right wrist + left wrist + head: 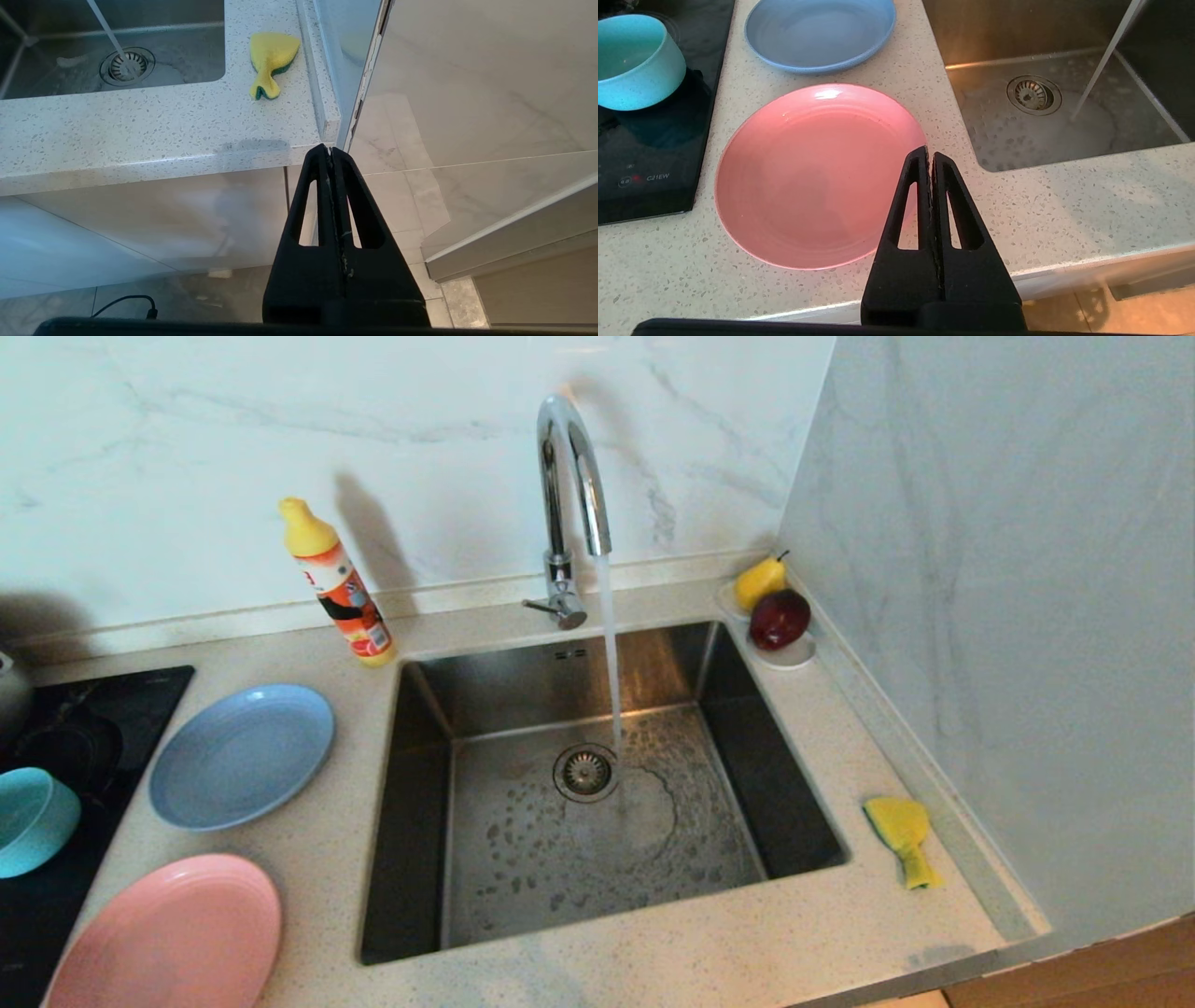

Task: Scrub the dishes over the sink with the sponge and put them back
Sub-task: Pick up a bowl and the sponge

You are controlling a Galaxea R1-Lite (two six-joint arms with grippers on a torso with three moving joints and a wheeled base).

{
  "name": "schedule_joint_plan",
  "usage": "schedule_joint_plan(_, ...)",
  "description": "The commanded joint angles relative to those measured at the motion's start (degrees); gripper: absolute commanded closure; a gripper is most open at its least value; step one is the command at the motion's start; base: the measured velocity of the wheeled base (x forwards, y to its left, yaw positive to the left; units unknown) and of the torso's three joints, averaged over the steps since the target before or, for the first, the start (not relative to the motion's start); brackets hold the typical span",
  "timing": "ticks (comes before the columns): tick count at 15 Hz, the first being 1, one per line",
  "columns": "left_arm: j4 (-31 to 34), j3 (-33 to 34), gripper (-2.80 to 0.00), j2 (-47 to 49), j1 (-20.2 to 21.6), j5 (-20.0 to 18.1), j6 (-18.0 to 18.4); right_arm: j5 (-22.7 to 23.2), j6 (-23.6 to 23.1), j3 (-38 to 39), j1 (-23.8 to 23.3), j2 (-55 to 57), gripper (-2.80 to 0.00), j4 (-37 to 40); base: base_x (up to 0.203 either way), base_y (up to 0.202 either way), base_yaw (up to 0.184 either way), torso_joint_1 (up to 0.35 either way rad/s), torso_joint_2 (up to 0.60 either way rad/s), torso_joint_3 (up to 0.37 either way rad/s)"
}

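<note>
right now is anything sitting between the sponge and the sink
Nothing visible. The sponge lies on the counter just right of the sink, with only bare countertop between it and the rim. The fruit saucer sits at the far corner, off that path. Water runs from the tap.

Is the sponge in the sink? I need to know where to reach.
No, the sponge lies on the counter to the right of the sink.
</note>
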Motion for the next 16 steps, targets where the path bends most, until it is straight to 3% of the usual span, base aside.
schedule_joint_plan(1,-0.05,0.82,0.0,0.16,0.06,0.06,-0.17,0.01,0.0,0.0,0.02,-0.11,0.0,0.03,0.0,0.0,0.0,0.0,0.0,0.0)
schedule_joint_plan(10,-0.05,0.82,0.0,0.16,-0.01,0.06,-0.25,-0.08,-0.09,0.0,0.02,-0.03,0.0,0.03,0.0,0.0,0.0,0.0,0.0,0.0)
schedule_joint_plan(16,-0.05,0.82,0.0,0.16,-0.02,0.06,-0.25,0.15,-2.89,-3.2,-0.06,-0.19,0.0,0.77,0.0,0.0,0.0,0.0,0.0,0.0)
